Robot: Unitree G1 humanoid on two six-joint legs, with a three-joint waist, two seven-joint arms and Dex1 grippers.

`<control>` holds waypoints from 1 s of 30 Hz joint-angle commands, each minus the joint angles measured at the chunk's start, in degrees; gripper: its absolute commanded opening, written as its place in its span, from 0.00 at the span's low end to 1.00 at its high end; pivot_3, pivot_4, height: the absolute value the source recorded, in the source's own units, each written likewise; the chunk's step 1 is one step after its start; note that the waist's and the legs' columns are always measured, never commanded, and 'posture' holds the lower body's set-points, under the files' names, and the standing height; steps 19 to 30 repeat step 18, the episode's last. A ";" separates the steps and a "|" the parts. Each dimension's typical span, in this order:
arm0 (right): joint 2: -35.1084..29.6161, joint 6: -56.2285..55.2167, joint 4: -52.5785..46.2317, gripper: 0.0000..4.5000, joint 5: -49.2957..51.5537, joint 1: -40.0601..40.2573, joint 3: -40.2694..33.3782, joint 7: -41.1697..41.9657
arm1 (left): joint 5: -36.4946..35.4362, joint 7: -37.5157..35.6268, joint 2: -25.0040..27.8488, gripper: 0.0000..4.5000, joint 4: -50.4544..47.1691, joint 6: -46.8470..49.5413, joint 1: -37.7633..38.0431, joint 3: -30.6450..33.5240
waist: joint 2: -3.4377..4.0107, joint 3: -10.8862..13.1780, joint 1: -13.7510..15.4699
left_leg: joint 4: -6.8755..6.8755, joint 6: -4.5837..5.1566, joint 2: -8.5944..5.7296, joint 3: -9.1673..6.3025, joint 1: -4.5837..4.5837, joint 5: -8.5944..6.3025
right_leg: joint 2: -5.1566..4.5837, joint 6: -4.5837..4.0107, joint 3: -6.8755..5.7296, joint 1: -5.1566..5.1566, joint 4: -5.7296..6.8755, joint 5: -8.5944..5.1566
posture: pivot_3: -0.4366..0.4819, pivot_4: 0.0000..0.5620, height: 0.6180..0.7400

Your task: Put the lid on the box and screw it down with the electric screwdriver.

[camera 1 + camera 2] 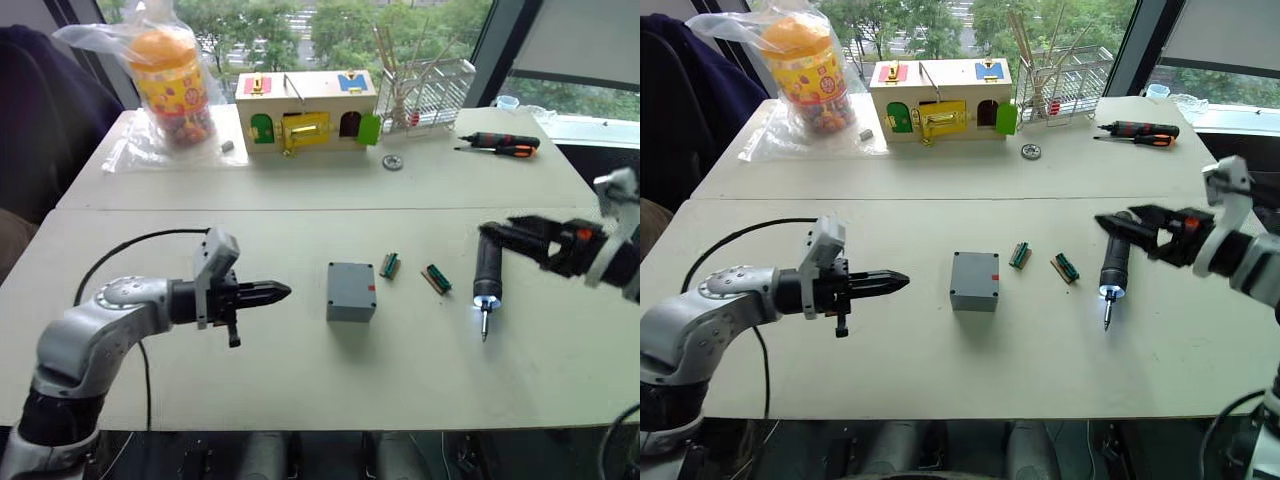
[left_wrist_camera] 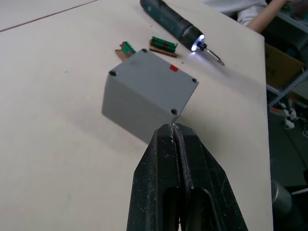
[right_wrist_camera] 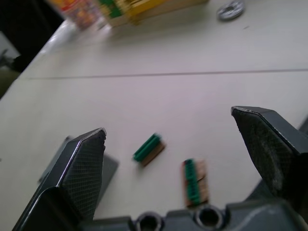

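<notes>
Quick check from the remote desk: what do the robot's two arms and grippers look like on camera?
The left arm is silver-grey metal with a black cable looping from it and a grey camera block at the wrist. Its left gripper has two black tapered fingers. The right gripper is black too, with cross-hatched fingers, an orange mark, and a pale grey wrist.

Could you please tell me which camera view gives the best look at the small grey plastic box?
The left wrist view: the small grey plastic box is close, with corner screws and red mark visible. Both eye views show it smaller; the right wrist view catches just an edge.

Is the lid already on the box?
On. The box is closed by the lid with corner screws; their tightness cannot be told.
</notes>
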 commanded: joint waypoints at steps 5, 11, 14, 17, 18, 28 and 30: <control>-3.31 -3.15 -16.90 0.99 4.98 24.44 1.92 12.21 | -4.75 -0.34 4.87 0.00 -8.30 2.48 13.50 1.68 | 0.00 -0.01 -0.35 | -0.13 0.00 0.00 -0.01 0.06 -0.03 | -0.01 -0.03 0.05 -0.03 -0.04 -0.02 | 0.48 0.27 0.76; -5.30 -10.46 -17.35 0.99 1.15 31.37 5.11 15.32 | -5.38 0.90 3.79 0.00 -9.00 0.70 18.57 1.47 | -0.05 -0.03 -0.10 | -0.06 0.04 -0.01 -0.01 0.06 -0.05 | -0.05 -0.14 0.06 -0.04 -0.03 -0.01 | 0.48 0.27 0.76; -5.69 -12.40 -16.84 0.99 0.52 32.00 6.10 15.53 | -6.05 1.81 3.31 0.00 -9.27 0.57 19.39 1.39 | -0.05 -0.03 -0.10 | -0.07 0.07 -0.02 -0.03 0.04 -0.08 | -0.09 -0.30 0.06 -0.08 -0.04 -0.09 | 0.48 0.27 0.76; -5.55 -13.82 -16.64 0.99 0.08 32.29 7.21 15.35 | -6.03 2.58 3.42 0.00 -9.46 0.53 19.63 1.00 | -0.05 -0.03 -0.22 | -0.10 0.08 -0.02 -0.03 0.01 -0.08 | -0.09 -0.30 0.06 -0.10 -0.10 -0.09 | 0.48 0.27 0.76; -5.42 -14.28 -16.64 0.99 -0.04 32.39 7.64 15.25 | -5.76 2.58 3.77 0.00 -9.57 0.37 19.71 0.84 | -0.05 -0.03 -0.22 | -0.10 0.08 -0.02 -0.03 0.01 -0.08 | -0.09 -0.30 0.06 -0.09 -0.10 -0.09 | 0.48 0.27 0.76; -5.42 -14.28 -16.64 0.99 -0.04 32.39 7.64 15.25 | -5.76 2.58 3.77 0.00 -9.57 0.37 19.71 0.84 | -0.05 -0.03 -0.22 | -0.10 0.08 -0.02 -0.03 0.01 -0.08 | -0.09 -0.30 0.06 -0.09 -0.10 -0.09 | 0.48 0.27 0.76; -5.42 -14.28 -16.64 0.99 -0.04 32.39 7.64 15.25 | -5.76 2.58 3.77 0.00 -9.57 0.37 19.71 0.84 | -0.05 -0.03 -0.22 | -0.10 0.08 -0.02 -0.03 0.01 -0.08 | -0.09 -0.30 0.06 -0.09 -0.10 -0.09 | 0.48 0.27 0.76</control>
